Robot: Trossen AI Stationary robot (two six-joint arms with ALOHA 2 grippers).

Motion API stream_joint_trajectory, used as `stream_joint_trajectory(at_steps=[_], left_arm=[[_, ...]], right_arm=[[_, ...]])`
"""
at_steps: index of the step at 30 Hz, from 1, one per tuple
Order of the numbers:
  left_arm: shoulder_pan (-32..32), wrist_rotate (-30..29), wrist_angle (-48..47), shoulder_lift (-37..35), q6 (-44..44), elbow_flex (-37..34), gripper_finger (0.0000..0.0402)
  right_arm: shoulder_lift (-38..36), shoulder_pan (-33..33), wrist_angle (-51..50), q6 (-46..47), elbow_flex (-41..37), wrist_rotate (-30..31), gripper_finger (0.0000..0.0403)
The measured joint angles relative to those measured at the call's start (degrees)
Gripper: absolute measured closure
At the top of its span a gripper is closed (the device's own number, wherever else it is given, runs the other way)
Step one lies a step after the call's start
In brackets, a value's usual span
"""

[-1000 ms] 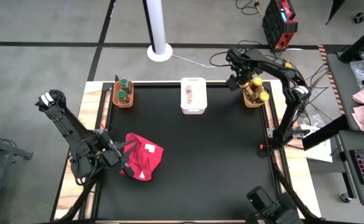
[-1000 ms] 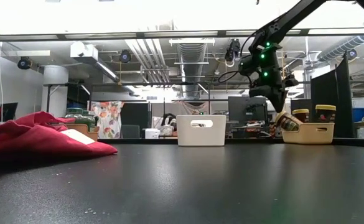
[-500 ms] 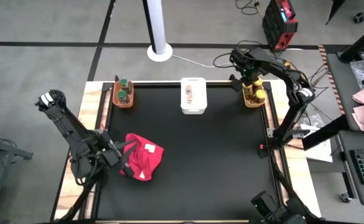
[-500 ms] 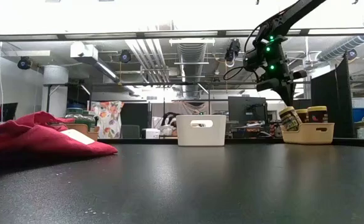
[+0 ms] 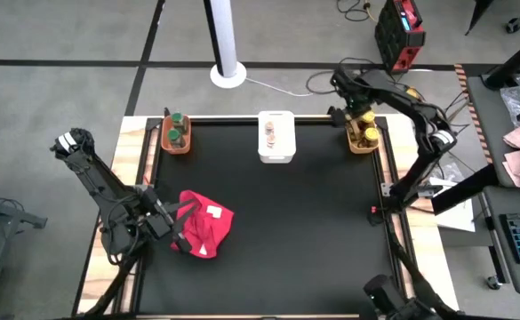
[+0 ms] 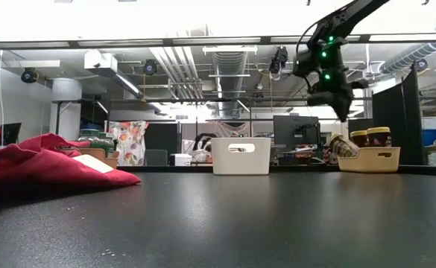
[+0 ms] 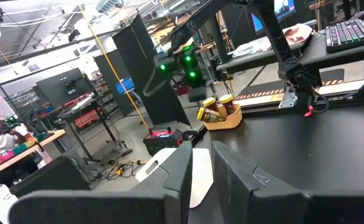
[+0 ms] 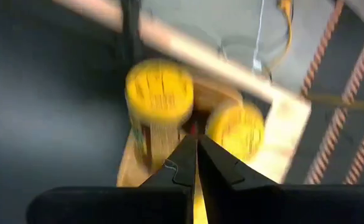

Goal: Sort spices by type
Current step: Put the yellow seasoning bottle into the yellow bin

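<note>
From above: three bins line the table's far edge — an orange bin (image 5: 176,135) at the left holding green-lidded jars (image 5: 177,118), a white bin (image 5: 276,136) in the middle with pale-lidded jars (image 5: 269,132), and a tan bin (image 5: 363,135) at the right with yellow-lidded jars (image 5: 370,136). The right gripper (image 5: 357,111) hangs over the tan bin. The left gripper (image 5: 176,233) lies low at the near left, against a red cloth (image 5: 204,222) with a white tag; no print on it is legible.

Level view: the right gripper (image 6: 340,110) hovers clear above the tan bin (image 6: 370,158), nothing between its fingers — something the overhead picture does not settle. One jar leans against the bin's left wall; two stand upright. Labels are too small to read.

Left wrist view: the left arm's own fingers (image 7: 178,171) stand a narrow gap apart, empty. It alone shows a seated person at far left of the room.

Right wrist view: its fingers (image 8: 185,163) are pressed together, tips meeting, pointed down between two yellow lids (image 8: 160,89).
</note>
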Motion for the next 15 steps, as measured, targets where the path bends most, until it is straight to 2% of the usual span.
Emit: stream_joint_trajectory(at_steps=[6, 15], left_arm=[[0.00, 0.00, -0.02, 0.00, 0.02, 0.00, 0.0357], [0.01, 0.00, -0.04, 0.00, 0.02, -0.02, 0.0357]], right_arm=[[0.27, -0.03, 11.09, -2.82, 0.14, -0.24, 0.0394], [7.70, -0.03, 12.10, -3.60, 0.14, -1.58, 0.0394]])
